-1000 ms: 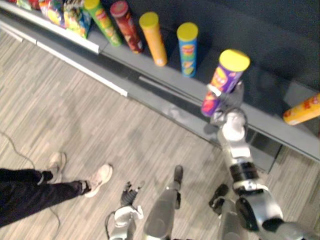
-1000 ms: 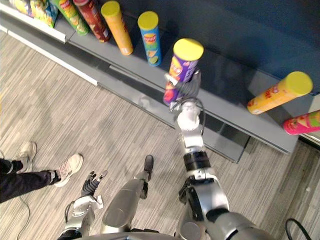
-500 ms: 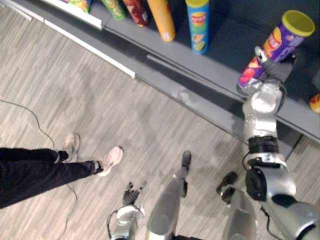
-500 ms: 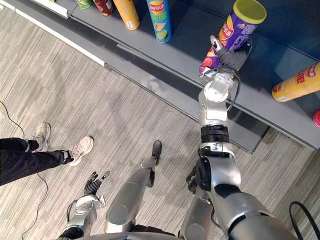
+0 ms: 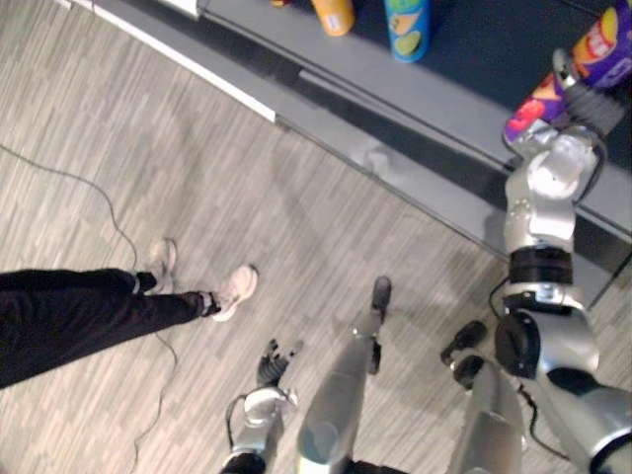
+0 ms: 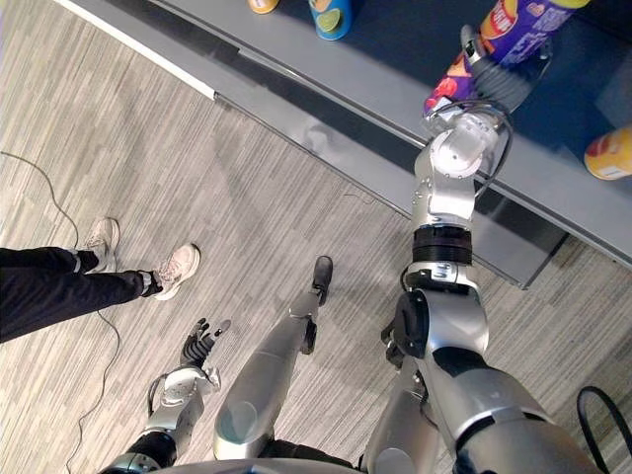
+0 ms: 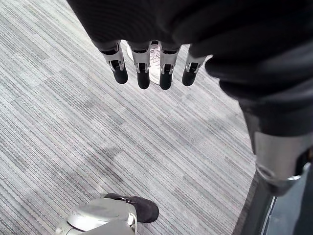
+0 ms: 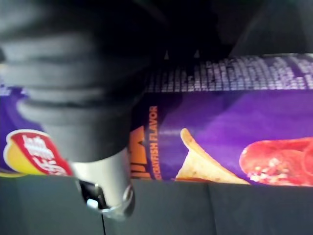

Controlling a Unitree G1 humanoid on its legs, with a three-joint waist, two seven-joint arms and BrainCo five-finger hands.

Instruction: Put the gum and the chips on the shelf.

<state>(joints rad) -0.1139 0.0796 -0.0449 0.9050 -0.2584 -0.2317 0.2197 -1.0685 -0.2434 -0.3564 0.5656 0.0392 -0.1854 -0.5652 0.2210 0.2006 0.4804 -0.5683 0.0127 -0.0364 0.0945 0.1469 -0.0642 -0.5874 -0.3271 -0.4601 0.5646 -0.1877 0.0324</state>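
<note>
A purple chips can (image 5: pixel 591 67) with a red-and-yellow label leans tilted over the grey shelf (image 5: pixel 444 104) at the upper right. My right hand (image 6: pixel 491 87) is shut on its lower half, with the arm stretched up to the shelf. In the right wrist view the purple can (image 8: pixel 234 132) runs along the grey shelf surface (image 8: pixel 195 208), and my thumb (image 8: pixel 105 181) is wrapped over it. I cannot tell whether its base touches the board. My left hand (image 5: pixel 272 363) hangs low over the floor, and its fingers (image 7: pixel 142 68) are straight and hold nothing.
A blue can (image 5: pixel 407 15) and an orange can (image 5: pixel 334 12) stand on the shelf left of the purple one. Another orange can (image 6: pixel 610 153) stands on the shelf to its right. A person's leg (image 5: pixel 79 316) and shoes (image 5: pixel 232 291) are on the wood-grain floor at the left.
The camera has tipped down and closer, so the shelf slid up the picture. My right arm has stretched further in over the shelf with the purple can. The left hand stays low.
</note>
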